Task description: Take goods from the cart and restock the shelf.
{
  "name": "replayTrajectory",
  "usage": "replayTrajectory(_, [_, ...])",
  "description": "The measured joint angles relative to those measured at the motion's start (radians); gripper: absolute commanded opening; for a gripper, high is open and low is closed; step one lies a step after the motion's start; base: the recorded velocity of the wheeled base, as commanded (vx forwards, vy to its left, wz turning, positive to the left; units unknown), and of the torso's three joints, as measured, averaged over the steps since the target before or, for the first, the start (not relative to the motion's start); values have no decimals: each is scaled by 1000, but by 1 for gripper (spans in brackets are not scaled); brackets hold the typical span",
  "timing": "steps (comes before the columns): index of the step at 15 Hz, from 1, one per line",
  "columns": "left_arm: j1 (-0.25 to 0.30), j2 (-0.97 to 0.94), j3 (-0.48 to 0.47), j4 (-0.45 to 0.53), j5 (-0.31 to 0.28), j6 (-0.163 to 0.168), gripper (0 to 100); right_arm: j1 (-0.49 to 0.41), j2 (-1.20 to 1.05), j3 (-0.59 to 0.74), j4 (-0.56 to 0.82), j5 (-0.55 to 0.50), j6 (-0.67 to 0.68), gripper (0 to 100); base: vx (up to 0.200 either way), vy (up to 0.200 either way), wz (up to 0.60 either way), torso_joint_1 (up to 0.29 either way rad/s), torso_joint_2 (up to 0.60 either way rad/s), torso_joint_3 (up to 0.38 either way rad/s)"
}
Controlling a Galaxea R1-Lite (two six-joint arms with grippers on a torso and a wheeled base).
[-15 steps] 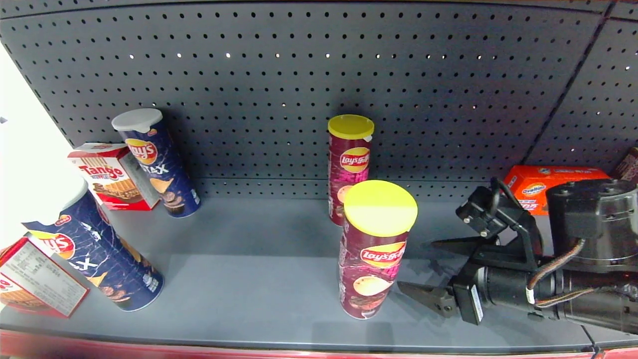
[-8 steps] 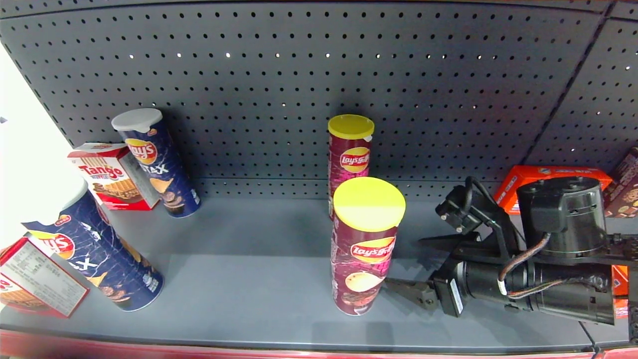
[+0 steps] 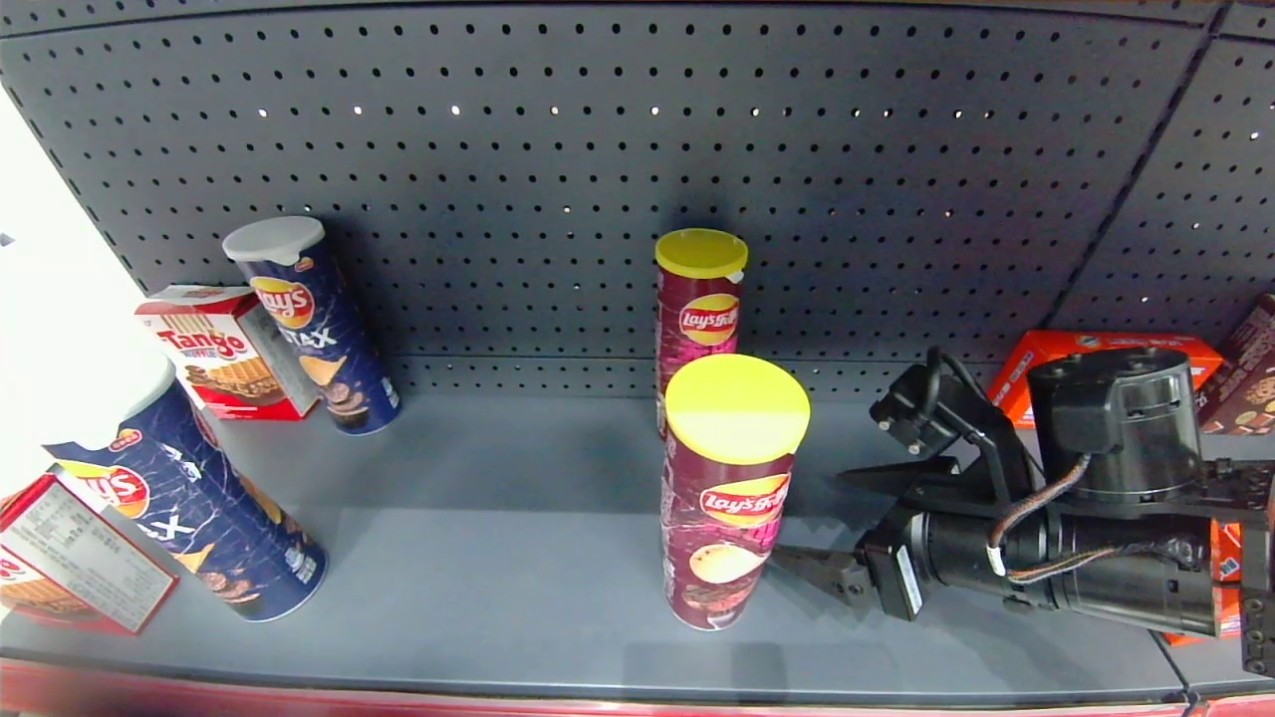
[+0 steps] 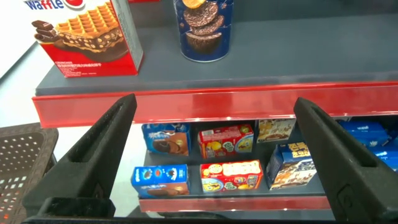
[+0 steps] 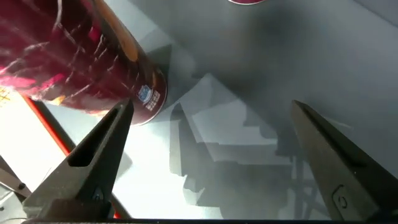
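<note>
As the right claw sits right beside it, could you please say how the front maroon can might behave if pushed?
The front maroon can stands upright, tall on a narrow base, so a high push would probably tip it. Being round, it could then roll along the shelf.

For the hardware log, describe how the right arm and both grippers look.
The right arm is black and cylindrical, with a white label and a brown-and-black braided cable. The right gripper and left gripper each have two black, tapered, wedge-shaped fingers.
</note>
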Motion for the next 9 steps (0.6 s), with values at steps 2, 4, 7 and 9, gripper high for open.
replayTrajectory(2, [0, 0, 0, 0, 0, 0, 100, 5, 8, -7, 0, 0, -1, 100, 0, 0, 0, 0, 0, 0])
replayTrajectory(4, [0, 0, 0, 0, 0, 0, 100, 18, 11, -9, 0, 0, -1, 100, 0, 0, 0, 0, 0, 0])
replayTrajectory(7, [0, 0, -1, 0, 0, 0, 100, 46, 9, -2, 0, 0, -1, 100, 0, 0, 0, 0, 0, 0])
replayTrajectory(9, [0, 0, -1, 0, 0, 0, 100, 50, 4, 3, 0, -2, 0, 100, 0, 0, 0, 0, 0, 0])
